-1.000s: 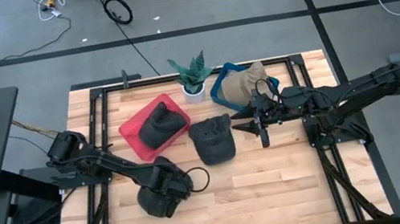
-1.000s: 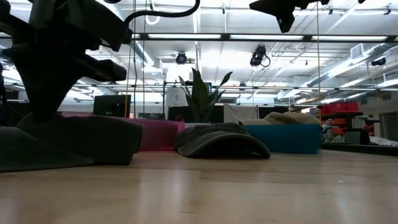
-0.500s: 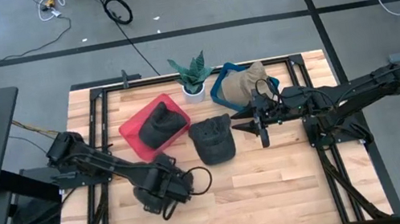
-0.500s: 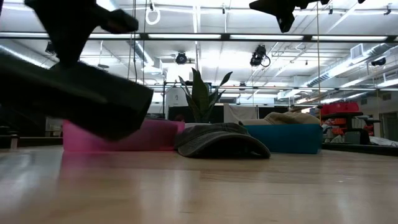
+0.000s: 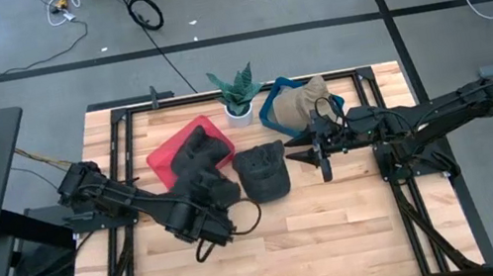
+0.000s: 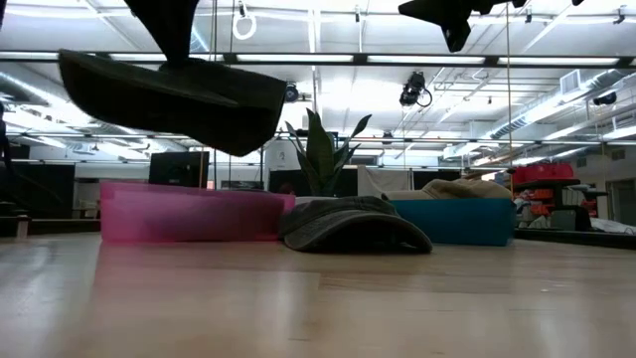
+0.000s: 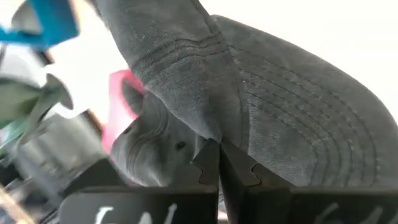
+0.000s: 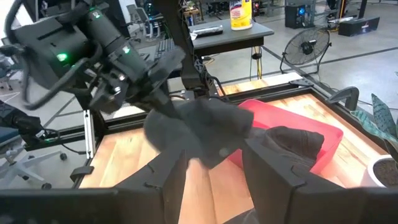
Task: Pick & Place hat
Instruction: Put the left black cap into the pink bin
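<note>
My left tool (image 7: 219, 163) is clamped on a dark hat (image 6: 174, 94), airborne beside the pink bin (image 5: 167, 157); my right tool (image 5: 318, 152) waits, fingers apart.

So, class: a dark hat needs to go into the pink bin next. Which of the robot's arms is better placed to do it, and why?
Left. The left gripper is shut on the dark hat, held off the table beside the pink bin. The right gripper hangs open and empty by the blue bin, farther from the pink one.
</note>
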